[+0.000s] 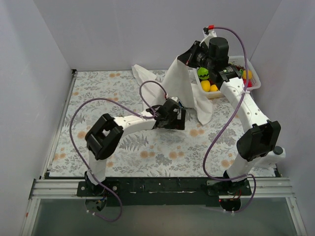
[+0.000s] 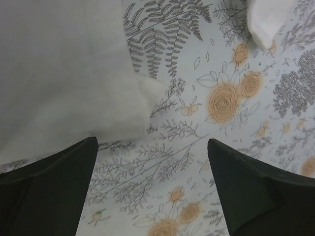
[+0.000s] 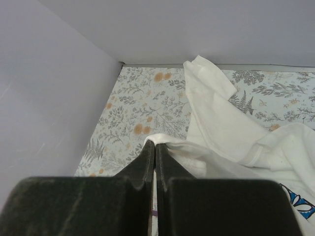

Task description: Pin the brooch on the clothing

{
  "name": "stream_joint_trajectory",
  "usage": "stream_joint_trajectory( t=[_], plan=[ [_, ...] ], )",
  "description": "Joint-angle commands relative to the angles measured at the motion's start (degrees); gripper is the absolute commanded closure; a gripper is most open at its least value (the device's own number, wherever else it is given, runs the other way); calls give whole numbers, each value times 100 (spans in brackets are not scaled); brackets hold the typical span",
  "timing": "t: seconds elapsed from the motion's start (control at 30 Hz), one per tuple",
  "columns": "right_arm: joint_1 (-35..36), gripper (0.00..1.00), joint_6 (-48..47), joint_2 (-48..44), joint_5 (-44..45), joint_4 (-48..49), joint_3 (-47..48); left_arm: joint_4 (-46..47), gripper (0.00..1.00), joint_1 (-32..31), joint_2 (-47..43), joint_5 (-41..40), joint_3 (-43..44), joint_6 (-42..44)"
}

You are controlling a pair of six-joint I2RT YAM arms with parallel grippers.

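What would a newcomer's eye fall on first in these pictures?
First, the white T-shirt at the far middle of the floral mat, held up like a tent by the right gripper, whose fingers are shut on a fold. Next, the left gripper, open and low over the mat beside the shirt's edge. To the right of the shirt, a white bin holds bright yellow and green balls.

I see the white T-shirt (image 1: 179,83) bunched up toward one o'clock from the middle; the right gripper (image 3: 155,143) pinches one fold up high; the rest hangs down crumpled; a bit of blue print (image 3: 295,201) peeks out.
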Motion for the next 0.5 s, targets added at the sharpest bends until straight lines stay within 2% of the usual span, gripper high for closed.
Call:
stream_joint_trajectory(
  t=[0.0, 0.03, 0.17, 0.2, 0.27, 0.33, 0.43, 0.47],
  plan=[
    [-34, 99, -8, -86, 44, 353, 279, -1168, 7, -262, 771, -1269, 952, -269],
    [-43, 99, -17, -103, 44, 344, 262, -1326, 7, -279, 955, -1348, 1145, -409],
    [-96, 99, -43, -138, 1, 353, 183, -1590, 17, -288, 1237, -1656, 1322, -543],
    [-113, 99, -43, -156, -8, 353, 156, -1696, 26, -288, 1273, -1883, 1349, -586],
    [-140, 99, -61, -217, -43, 379, 60, -1837, 36, -288, 1291, -2077, 1306, -604],
    [-157, 99, -104, -340, -43, 414, -72, -1811, 67, -288, 1150, -2350, 1174, -552],
    [-175, 99, -201, -481, -17, 406, -248, -1758, 90, -279, 738, -2560, 937, -367],
    [-193, 99, -227, -525, 26, 380, -335, -1750, 93, -279, 589, -2640, 788, -210]
  ],
)
